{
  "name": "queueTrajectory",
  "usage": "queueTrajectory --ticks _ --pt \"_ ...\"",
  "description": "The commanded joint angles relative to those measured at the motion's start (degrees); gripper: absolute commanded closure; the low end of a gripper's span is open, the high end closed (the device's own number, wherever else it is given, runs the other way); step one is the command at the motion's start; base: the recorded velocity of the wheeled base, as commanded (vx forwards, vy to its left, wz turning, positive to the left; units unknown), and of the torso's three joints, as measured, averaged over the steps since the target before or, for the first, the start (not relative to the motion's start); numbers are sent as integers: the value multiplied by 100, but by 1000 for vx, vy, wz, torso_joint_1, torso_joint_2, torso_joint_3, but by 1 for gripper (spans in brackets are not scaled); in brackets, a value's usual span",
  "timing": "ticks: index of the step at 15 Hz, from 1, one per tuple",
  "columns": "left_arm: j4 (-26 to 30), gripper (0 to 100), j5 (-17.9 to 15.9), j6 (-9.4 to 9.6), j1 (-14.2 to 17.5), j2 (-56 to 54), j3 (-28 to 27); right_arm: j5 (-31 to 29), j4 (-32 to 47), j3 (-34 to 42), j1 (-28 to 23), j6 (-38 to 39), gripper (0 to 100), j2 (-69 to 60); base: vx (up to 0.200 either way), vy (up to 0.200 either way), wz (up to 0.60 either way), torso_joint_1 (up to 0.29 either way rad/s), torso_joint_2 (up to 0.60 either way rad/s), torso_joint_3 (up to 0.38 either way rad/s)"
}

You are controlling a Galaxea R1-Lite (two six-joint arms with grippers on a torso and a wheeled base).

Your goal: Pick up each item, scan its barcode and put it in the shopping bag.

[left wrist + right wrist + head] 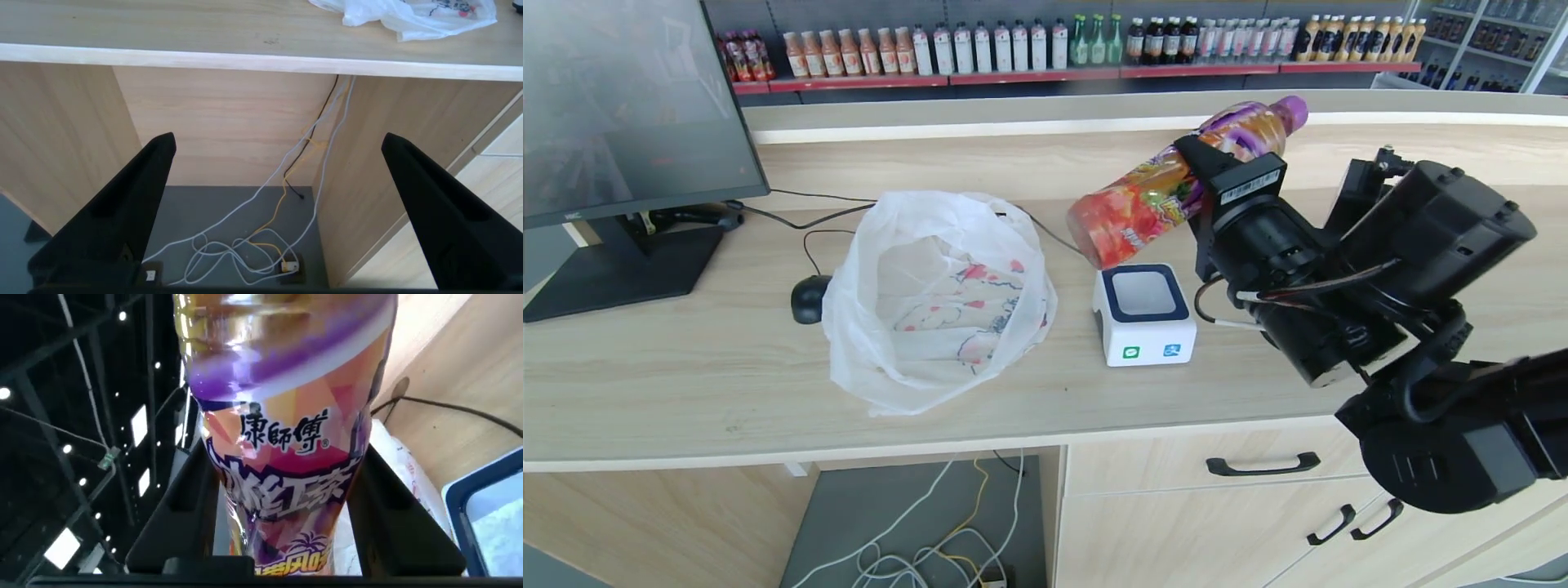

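Nearest, under the desk (686, 392), loose cables (270, 237) are seen on the floor. The left claw (278, 139) is held low before that opening, its fingers spread wide with nothing between them. Drawer fronts with black handles (1262, 465) are set below the desk's right part. On the desk top a white, translucent shopping bag (931, 302) is stood open, and red-and-white print is visible through its wall. Just beside it on the right a small white barcode scanner (1145, 314) is placed, with its dark-framed window facing up and a green and a blue icon printed on its front. The drink bottle (1152, 200) is clamped around its middle by the right claw (1213, 163). It is held tilted in the air, base down just above the scanner's far edge, purple cap up and away. Its wrapper is printed in orange, red and purple, with large white and black characters across the middle, seen close between the claw's fingers (184, 514). Farther off on the left a black mouse (809, 298) and a monitor (629, 106) are set, and bottles are lined on red shelves (1054, 77) behind.
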Motion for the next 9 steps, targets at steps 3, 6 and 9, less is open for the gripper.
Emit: queueTrajectory --ticks 3,6,9 --pt "0 0 0 -1 2 -2 0 3 -1 -9 -504 564 100 476 0 0 0 0 0 0" --pt "0 0 0 -1 2 -2 0 56 113 114 -724 977 100 520 0 0 0 0 0 0" --pt "-9 0 0 -1 2 -2 0 65 131 194 -777 1127 100 538 0 0 0 0 0 0"
